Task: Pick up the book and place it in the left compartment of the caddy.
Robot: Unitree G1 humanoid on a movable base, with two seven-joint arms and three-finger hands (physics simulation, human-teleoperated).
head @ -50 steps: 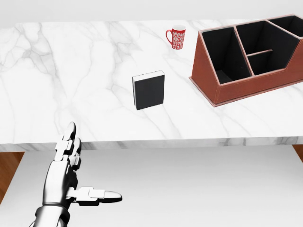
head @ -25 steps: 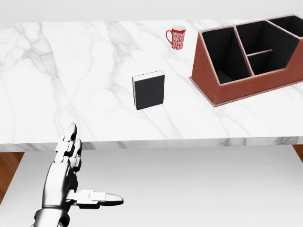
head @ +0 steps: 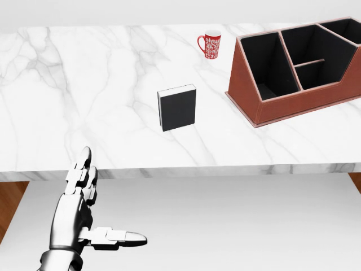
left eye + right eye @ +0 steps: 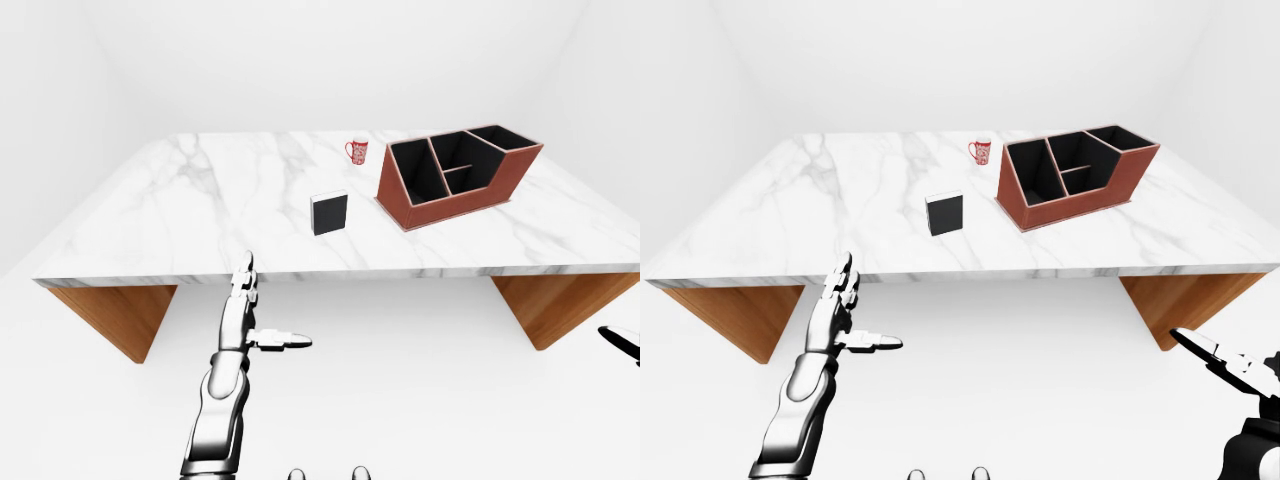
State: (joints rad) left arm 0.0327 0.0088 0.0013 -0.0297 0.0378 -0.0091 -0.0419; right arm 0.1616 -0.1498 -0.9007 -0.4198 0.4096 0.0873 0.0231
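1. The left hand (image 3: 84, 212) was raised below the near edge of the marble table (image 3: 84, 84) in the head view, fingers (image 3: 83, 166) stretched straight up and thumb stuck out to the right, wide open and holding nothing.
2. The right hand (image 4: 1230, 370) showed at the lower right of the right-eye view and in part at the right edge of the left-eye view, fingers extended and empty, well apart from the tabletop.
3. The book (image 3: 177, 108), black with a pale page edge, stood upright on the table, up and to the right of the left hand and well apart from it.
4. The caddy (image 3: 296, 70), reddish-brown with dark compartments, sat on the table further right of the book, not touching it; its left compartment (image 3: 265, 65) held nothing visible.
5. A red patterned mug (image 3: 210, 44) stood beyond the book, near the caddy's left side and apart from it.
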